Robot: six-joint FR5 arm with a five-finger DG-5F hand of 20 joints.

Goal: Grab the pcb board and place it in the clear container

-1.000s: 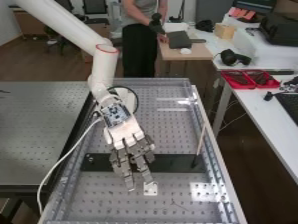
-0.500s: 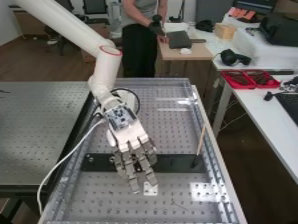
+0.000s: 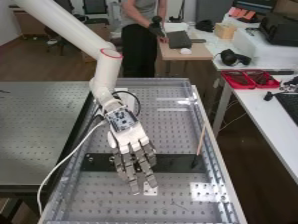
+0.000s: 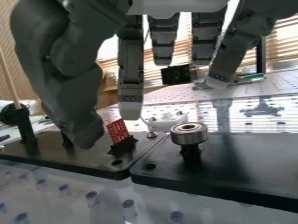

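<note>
In the high view the hand (image 3: 130, 137) hangs over the dark plate across the bench, its fingers extended and relaxed. The wrist view has the hand (image 4: 131, 75) open, with a gap between thumb and fingers and nothing gripped. A small red pcb board (image 4: 118, 130) stands tilted in a black holder on the dark plate, close beside the thumb's tip; contact cannot be told. The hand covers that part of the plate in the high view. I cannot make out a clear container for certain.
On the black plate (image 4: 226, 160) a metal bearing (image 4: 189, 133) sits on a post near the red board. A thin wooden stick (image 3: 201, 140) stands upright toward the plate's right end. A small white piece (image 3: 151, 189) lies beyond the fingertips. A white cable (image 3: 65, 156) runs along the bench's left side.
In the high view the wrist and palm have shifted a little downward and turned slightly, most of it in the first half second. The fingers have stayed extended.
</note>
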